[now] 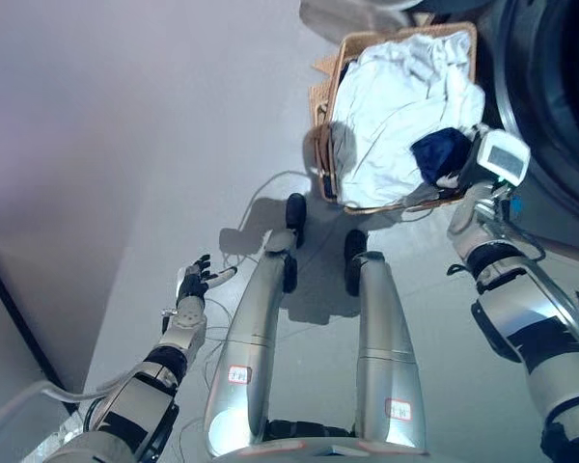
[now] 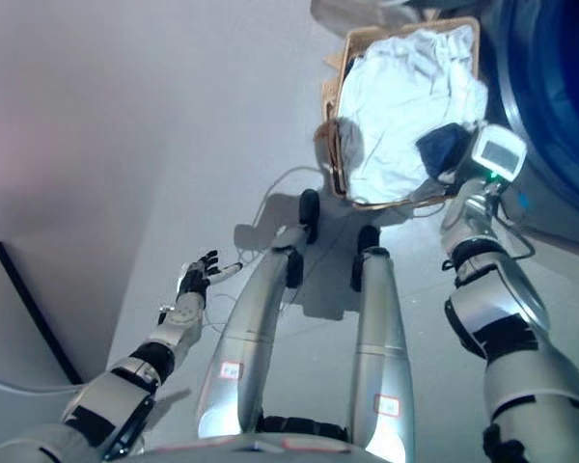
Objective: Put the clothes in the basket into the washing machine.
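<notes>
Left eye view first: at our lower left the left hand (image 1: 195,282) hangs over the grey floor (image 1: 125,193), fingers loosely spread and holding nothing, well apart from the laundry. Moving right, we find the wicker basket (image 1: 321,145) standing on the floor near the top of the view, its long axis running nearly straight up the view, its right long side by the washing machine. It is heaped with white clothes (image 1: 396,106), and a dark blue garment (image 1: 441,154) lies at the near right corner of the pile. Our right hand (image 1: 454,177) is down at that corner, against the blue garment; its fingers are hidden by the wrist and cloth, so we cannot tell how they are set. At the far right stands the washing machine (image 1: 550,116), its dark round door beside the basket.
</notes>
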### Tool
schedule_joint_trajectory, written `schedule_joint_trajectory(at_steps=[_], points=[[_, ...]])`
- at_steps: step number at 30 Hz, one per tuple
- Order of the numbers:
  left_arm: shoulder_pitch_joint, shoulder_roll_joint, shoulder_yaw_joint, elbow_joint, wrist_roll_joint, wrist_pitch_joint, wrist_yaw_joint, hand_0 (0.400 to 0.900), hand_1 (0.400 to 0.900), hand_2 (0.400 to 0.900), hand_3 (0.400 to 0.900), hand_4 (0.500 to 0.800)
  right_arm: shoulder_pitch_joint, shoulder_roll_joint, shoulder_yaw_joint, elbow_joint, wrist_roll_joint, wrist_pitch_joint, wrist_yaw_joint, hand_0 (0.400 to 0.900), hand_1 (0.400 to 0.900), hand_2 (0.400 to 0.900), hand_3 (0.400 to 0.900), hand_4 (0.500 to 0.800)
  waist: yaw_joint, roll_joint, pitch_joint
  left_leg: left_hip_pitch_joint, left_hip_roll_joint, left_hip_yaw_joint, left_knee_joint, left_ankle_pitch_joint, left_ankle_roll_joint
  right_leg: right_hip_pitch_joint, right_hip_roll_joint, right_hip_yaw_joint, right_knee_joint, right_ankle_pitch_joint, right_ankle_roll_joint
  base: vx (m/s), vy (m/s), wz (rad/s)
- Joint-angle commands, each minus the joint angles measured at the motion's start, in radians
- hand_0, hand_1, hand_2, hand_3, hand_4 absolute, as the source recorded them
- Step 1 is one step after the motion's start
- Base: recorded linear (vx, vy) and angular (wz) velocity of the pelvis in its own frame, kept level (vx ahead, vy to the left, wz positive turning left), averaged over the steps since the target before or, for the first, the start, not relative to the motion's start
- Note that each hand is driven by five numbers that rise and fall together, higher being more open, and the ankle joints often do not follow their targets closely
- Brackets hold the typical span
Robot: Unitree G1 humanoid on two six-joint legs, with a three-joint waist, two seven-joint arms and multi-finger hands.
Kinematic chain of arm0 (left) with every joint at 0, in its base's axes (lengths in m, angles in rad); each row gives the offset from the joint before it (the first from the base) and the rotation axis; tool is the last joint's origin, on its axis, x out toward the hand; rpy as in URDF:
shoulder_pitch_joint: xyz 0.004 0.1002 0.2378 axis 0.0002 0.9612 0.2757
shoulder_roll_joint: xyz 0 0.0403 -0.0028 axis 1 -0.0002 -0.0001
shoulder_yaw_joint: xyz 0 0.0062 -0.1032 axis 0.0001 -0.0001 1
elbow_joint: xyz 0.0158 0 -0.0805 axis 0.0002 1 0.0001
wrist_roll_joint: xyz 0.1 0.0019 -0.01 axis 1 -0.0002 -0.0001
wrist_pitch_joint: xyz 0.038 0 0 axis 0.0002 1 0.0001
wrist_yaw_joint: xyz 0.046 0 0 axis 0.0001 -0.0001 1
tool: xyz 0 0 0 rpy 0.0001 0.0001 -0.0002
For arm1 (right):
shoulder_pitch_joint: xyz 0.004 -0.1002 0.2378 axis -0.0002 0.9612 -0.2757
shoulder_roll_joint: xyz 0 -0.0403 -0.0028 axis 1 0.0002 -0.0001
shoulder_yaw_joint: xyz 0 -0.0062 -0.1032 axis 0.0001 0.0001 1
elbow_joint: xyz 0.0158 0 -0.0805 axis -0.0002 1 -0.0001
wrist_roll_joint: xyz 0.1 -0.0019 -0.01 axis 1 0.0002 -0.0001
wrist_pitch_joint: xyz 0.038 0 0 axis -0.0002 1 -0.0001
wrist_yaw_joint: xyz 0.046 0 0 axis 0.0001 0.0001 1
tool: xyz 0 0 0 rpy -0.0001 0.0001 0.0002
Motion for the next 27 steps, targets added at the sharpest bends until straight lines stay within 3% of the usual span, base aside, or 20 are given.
schedule_joint_trajectory(at_steps=[1,6,8,9,20,27], points=[[0.089,-0.005,-0.019,-0.012,-0.03,0.0,0.029,0.9,0.9,0.9,0.9,0.8,0.013,-0.091,0.035,-0.014,0.007,0.015,-0.05,0.9,0.9,0.9,0.9,0.8,-0.007,0.038,-0.049,-0.114,-0.03,0.035,0.184,-0.191,-0.004,-0.062,0.008,0.027,0.067,-0.014,0.029,-0.02,-0.004,0.2],[0.091,-0.017,-0.024,0.001,-0.037,0.003,0.029,0.9,0.9,0.9,0.9,0.8,0.009,-0.074,0.051,0.043,-0.003,0.03,0.004,0.9,0.9,0.9,0.9,0.8,0.005,0.037,-0.057,-0.177,-0.037,0.04,0.226,-0.196,-0.005,-0.127,0.001,0.032,0.111,-0.024,0.025,0.0,-0.004,0.08],[0.091,-0.022,-0.025,0.01,-0.032,0.006,0.026,0.9,0.9,0.9,0.9,0.8,0.015,-0.06,0.052,0.057,-0.012,0.038,0.013,0.431,0.431,0.431,0.431,0.519,0.007,0.034,-0.061,-0.178,-0.037,0.04,0.222,-0.194,-0.005,-0.129,-0.001,0.029,0.108,-0.025,0.023,0.01,0.004,0.02],[0.095,-0.027,-0.018,0.018,-0.035,0.006,0.028,0.9,0.9,0.9,0.9,0.8,0.043,-0.043,0.042,0.033,-0.012,0.033,0.001,0.4,0.4,0.4,0.4,0.5,0.003,0.029,-0.064,-0.18,-0.04,0.04,0.217,-0.188,-0.005,-0.13,-0.002,0.026,0.106,-0.022,0.023,0.0,0.0,0.0],[0.093,-0.02,-0.004,0.053,-0.02,0.008,0.051,0.9,0.9,0.9,0.9,0.8,0.078,-0.034,-0.026,-0.074,0.07,-0.005,-0.088,0.4,0.4,0.4,0.4,0.5,-0.01,0.003,-0.079,-0.109,-0.038,0.02,0.137,-0.154,-0.016,-0.075,0.01,0.01,0.043,0.004,0.027,-0.01,0.008,-0.04],[0.096,-0.009,0.064,0.125,-0.03,0.035,0.052,0.9,0.9,0.9,0.9,0.8,0.159,-0.059,-0.225,-0.308,0.363,-0.13,-0.109,0.4,0.4,0.4,0.4,0.5,-0.049,-0.035,-0.092,0.003,-0.018,0.008,0.01,-0.118,-0.031,0.031,0.028,0.006,-0.078,0.038,0.029,-0.01,0.012,-0.12]])
